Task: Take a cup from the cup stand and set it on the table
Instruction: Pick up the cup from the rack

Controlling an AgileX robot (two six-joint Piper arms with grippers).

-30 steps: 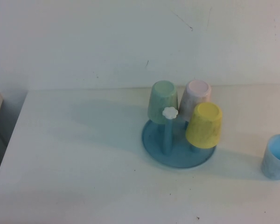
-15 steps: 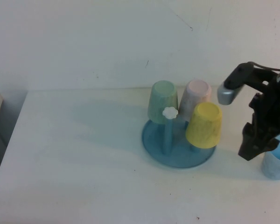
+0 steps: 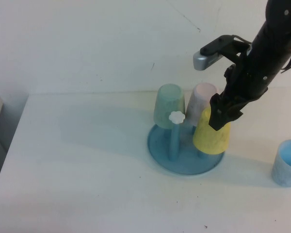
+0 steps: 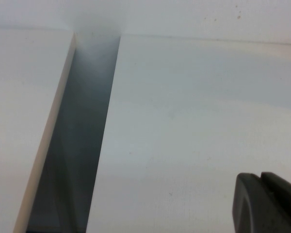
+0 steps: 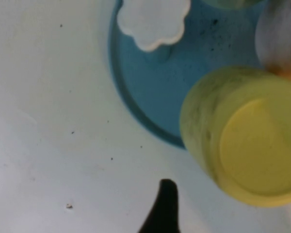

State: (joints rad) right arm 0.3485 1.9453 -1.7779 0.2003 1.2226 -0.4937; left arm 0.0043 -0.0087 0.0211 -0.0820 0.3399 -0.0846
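The yellow cup [image 3: 212,137] hangs upside down on a peg of the blue cup stand [image 3: 161,148], on the side nearest the right arm. My right gripper [image 3: 218,118] hovers just over the cup's upturned bottom, open and holding nothing. In the right wrist view the yellow cup [image 5: 245,141] is at the lower right beside one dark finger [image 5: 166,206]; the other finger is out of frame. My left gripper [image 4: 260,178] is shut and empty over the bare white table [image 4: 184,121], and it does not show in the high view.
A pale green cup [image 3: 169,104] and a pink cup [image 3: 202,95] also hang on the stand, beside a bare peg with a white flower knob [image 3: 177,117]. A light blue cup [image 3: 287,162] stands upright on the table at the right. A dark gap [image 4: 72,145] separates the table from a neighbouring surface.
My right arm came into view from the right and swung up and left, from beside the light blue cup to above the yellow cup. The cups have not moved.
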